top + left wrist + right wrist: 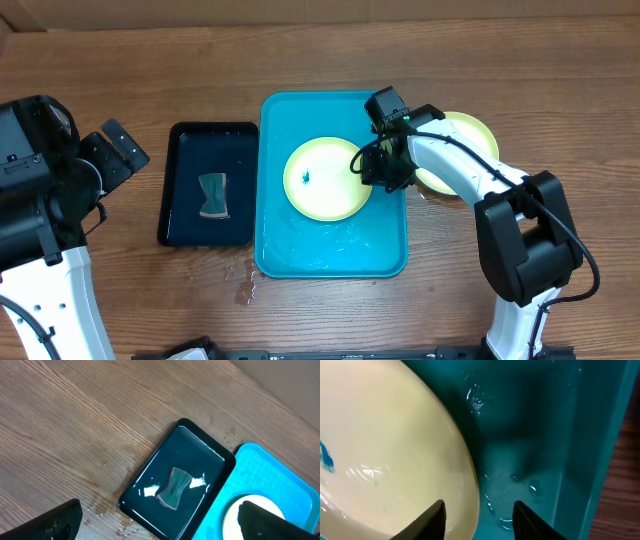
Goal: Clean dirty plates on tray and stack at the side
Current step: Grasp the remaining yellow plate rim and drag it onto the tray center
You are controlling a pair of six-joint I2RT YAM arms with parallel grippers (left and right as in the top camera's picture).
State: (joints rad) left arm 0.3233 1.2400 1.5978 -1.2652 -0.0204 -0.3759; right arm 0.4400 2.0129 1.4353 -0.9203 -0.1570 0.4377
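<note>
Right gripper point(479, 510) has its jaws apart, straddling the rim of the yellow-green plate point(385, 435) (blue smudge point(326, 457) on it), doesn't look clamped, inside the turquoise tray point(570, 435).

Bright, even light, white glare streaks on the wet black tray point(192, 452) and the yellow-green plate point(390, 425), mild close-up softness

Small black tray point(185, 160) left of centre on a wood-grain table point(120, 80). Looks wet inside, white glints on the bottom. Greyish little pad point(174, 487) lying pretty much in the middle, pinched at the waist, kinda bow-tie shaped. Few wet splashes point(245, 290) on the wood just off the tray's near corner.
</note>
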